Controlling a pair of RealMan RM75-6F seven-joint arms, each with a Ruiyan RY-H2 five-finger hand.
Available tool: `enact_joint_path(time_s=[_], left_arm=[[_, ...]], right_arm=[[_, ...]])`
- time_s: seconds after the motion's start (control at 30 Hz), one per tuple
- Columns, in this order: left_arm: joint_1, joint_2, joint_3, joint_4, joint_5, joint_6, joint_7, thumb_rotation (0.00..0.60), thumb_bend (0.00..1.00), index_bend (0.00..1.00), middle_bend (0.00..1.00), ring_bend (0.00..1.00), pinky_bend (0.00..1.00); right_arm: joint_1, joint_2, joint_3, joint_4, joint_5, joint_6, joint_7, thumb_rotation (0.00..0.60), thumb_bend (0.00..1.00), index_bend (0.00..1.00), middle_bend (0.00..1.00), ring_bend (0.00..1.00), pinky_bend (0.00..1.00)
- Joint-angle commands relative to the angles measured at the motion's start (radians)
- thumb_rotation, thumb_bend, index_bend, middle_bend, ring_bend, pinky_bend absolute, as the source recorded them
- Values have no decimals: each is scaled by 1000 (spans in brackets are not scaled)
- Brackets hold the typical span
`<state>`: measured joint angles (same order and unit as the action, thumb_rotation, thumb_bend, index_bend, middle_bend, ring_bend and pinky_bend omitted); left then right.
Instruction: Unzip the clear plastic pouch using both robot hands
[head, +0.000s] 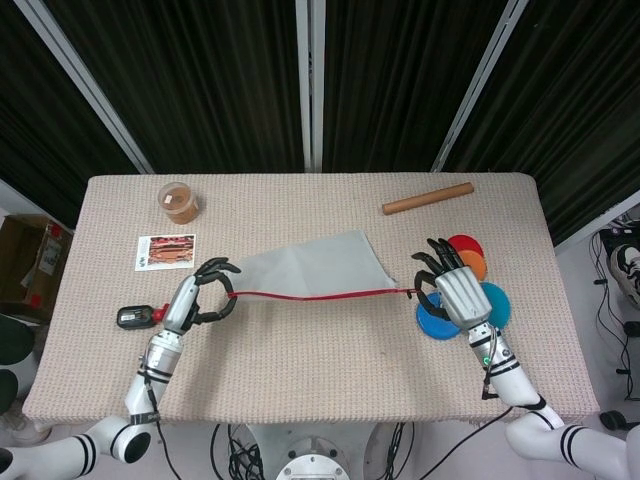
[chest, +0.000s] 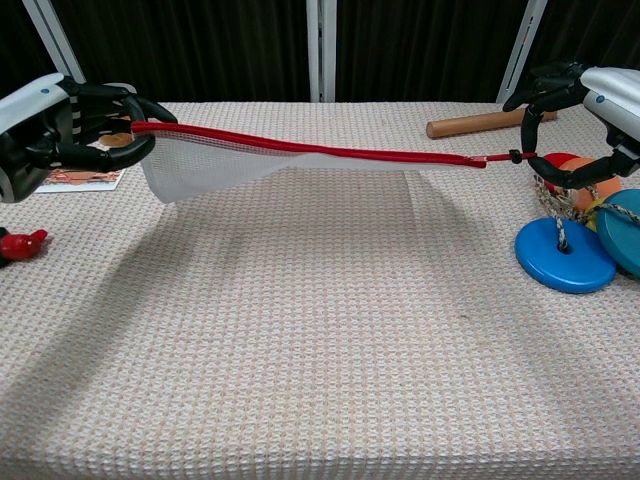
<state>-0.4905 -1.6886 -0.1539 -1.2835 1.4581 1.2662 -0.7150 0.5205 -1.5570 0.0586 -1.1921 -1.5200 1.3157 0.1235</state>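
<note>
The clear mesh pouch (head: 310, 268) (chest: 215, 160) with a red zipper (head: 320, 296) (chest: 300, 148) hangs stretched in the air above the table. My left hand (head: 200, 296) (chest: 60, 125) grips the pouch's left corner at the zipper's end. My right hand (head: 455, 292) (chest: 590, 110) pinches the zipper pull (chest: 513, 156) at the far right end of the red line, over the coloured discs. The zipper runs taut between the two hands.
Blue, orange and red discs (head: 470, 300) (chest: 565, 255) on a cord lie under my right hand. A wooden rolling pin (head: 427, 198) (chest: 480, 123) lies at the back right. A picture card (head: 165, 251), a small cup (head: 179, 201) and a black bottle with a red cap lie at the left.
</note>
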Motion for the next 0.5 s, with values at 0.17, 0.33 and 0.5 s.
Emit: enact_joint_path(time_s=[0.17, 0.33, 0.5], left_arm=[[0, -5, -9, 12, -14, -7, 4, 600, 513, 715, 319, 161, 180], [0, -5, -6, 26, -13, -13, 13, 600, 513, 708, 315, 160, 180], [-20, 49, 39, 23, 24, -63, 140, 600, 428, 376, 218, 123, 175]], right_arm=[[-5, -5, 9, 12, -4, -2, 8, 600, 539, 809, 213, 0, 0], [-12, -9, 9, 17, -3, -11, 21, 600, 535, 802, 209, 0, 0], [-7, 12, 2, -16, 12, -68, -1, 600, 306, 447, 111, 0, 0]])
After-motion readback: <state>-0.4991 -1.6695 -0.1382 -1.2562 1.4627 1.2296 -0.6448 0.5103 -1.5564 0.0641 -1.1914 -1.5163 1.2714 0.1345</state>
